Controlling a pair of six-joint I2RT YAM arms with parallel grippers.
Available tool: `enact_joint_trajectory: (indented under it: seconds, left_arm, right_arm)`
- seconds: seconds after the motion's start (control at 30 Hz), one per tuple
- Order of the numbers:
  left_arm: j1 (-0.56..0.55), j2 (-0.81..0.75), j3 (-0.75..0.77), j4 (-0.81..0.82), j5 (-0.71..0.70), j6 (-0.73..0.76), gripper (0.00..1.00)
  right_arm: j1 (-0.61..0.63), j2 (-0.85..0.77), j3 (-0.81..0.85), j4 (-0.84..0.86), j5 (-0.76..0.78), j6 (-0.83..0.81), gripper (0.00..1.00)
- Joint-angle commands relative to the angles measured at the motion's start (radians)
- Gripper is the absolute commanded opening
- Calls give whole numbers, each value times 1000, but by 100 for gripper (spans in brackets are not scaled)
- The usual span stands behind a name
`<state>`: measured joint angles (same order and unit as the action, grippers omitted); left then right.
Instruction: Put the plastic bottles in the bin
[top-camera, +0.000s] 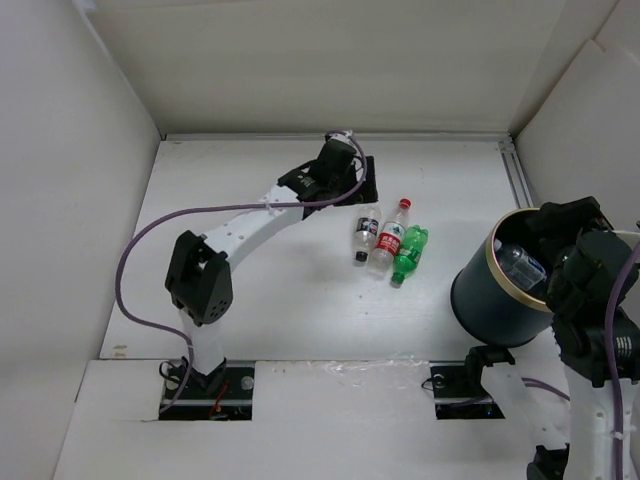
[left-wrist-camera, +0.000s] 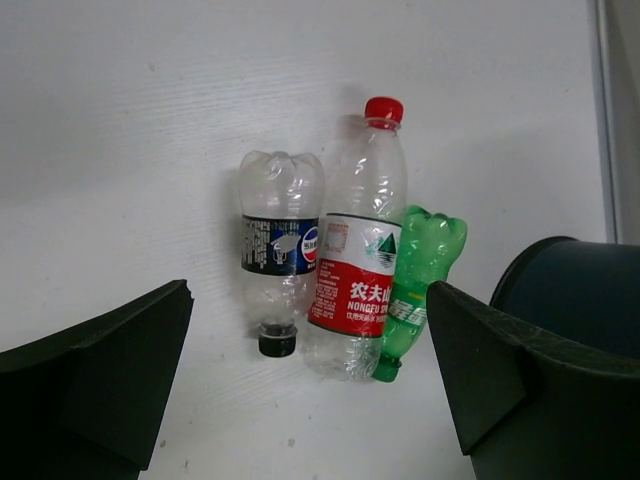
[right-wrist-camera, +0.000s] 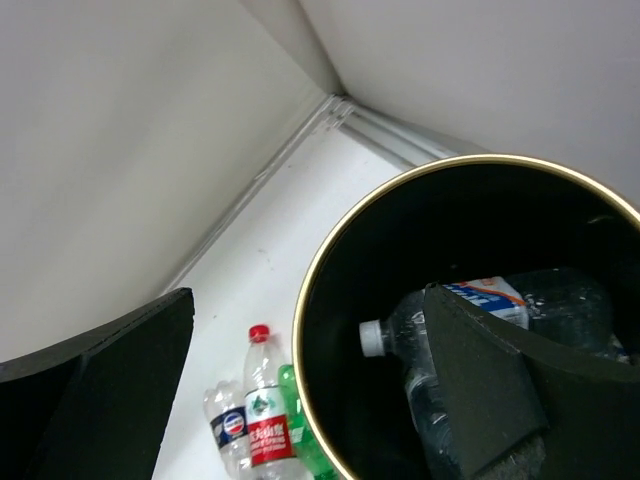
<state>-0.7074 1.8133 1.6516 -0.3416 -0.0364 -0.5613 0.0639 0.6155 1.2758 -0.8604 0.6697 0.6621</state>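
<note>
Three plastic bottles were laid side by side on the table (top-camera: 300, 300): a dark-label bottle (top-camera: 366, 232), a red-capped bottle (top-camera: 390, 240) and a green bottle (top-camera: 410, 254). Clear bottles (top-camera: 520, 268) were seen inside the bin (top-camera: 490, 300). The left gripper (top-camera: 345, 168) was held spread wide near the three, and the right gripper (top-camera: 565, 232) was held released and empty above the bin.

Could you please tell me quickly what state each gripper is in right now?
Left gripper: open, holding nothing.
Right gripper: open, holding nothing, over the bin.
</note>
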Motion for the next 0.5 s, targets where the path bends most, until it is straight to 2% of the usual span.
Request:
enact_joint_trajectory:
  seconds: [0.0,0.17,0.47]
  left_arm:
    - [-36,59,69,-10,-28,6,100]
    - [-46,187,189,-77,-40,-3,100]
    - [-46,404,318,-111,-111,-12,100]
  right_arm:
    - [-6,-19,34,58,-116,-25,100]
    - [-6,-19,-22,147,-364,-87,100]
    - [-6,10,-58,215,-541,-139,100]
